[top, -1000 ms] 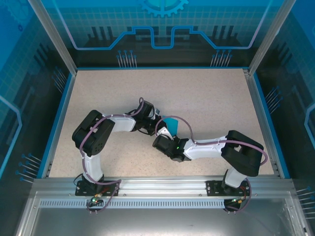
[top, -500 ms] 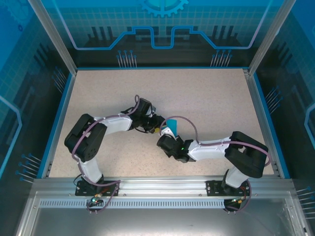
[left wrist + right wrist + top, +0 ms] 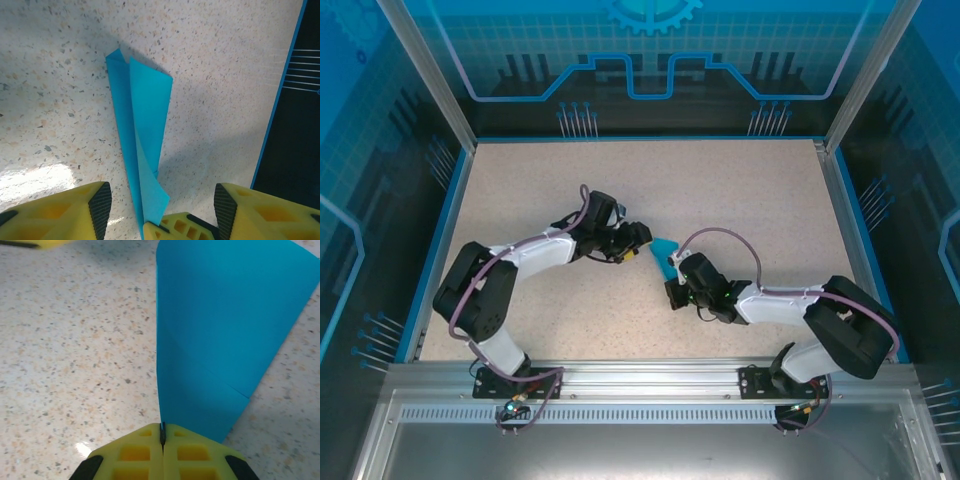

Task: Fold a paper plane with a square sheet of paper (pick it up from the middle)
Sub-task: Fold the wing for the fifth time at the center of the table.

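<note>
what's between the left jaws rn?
Left wrist view: the plane's narrow end, pinched by the shut right gripper, sits between the left gripper's open jaws. Bare table either side.

Robotics lab test cell, not home or shop. Speckled table boxed in by blue rim and aluminium frame posts. Translucent blue wall panels printed with circuit traces and gear emblem. Left arm and right arm bolted to metal base rail, purple cables looped outside. Left claw and right claw with yellow lattice-moulded fingers.
</note>
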Action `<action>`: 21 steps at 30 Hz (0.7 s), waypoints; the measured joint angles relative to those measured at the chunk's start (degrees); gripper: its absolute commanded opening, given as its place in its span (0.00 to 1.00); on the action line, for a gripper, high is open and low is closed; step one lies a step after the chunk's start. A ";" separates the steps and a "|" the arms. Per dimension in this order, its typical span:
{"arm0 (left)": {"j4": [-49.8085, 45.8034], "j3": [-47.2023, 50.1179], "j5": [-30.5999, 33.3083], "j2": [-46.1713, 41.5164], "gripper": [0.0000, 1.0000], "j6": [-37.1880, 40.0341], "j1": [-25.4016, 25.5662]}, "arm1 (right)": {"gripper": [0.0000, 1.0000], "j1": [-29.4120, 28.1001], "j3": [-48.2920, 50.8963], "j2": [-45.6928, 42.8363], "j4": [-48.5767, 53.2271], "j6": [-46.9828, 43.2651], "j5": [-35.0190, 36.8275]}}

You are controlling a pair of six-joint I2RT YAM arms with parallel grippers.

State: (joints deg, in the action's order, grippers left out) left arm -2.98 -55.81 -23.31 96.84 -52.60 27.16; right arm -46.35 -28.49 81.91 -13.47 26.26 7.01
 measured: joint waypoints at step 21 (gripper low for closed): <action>-10.32 -13.29 -4.02 14.67 0.17 2.23 1.95 | 0.12 -1.75 0.70 0.00 1.95 -3.85 2.03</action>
State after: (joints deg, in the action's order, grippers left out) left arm -13.30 -69.10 -27.33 111.50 -50.37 29.10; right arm -48.10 -27.79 81.91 -11.53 22.41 9.04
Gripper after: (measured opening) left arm 0.220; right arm 0.089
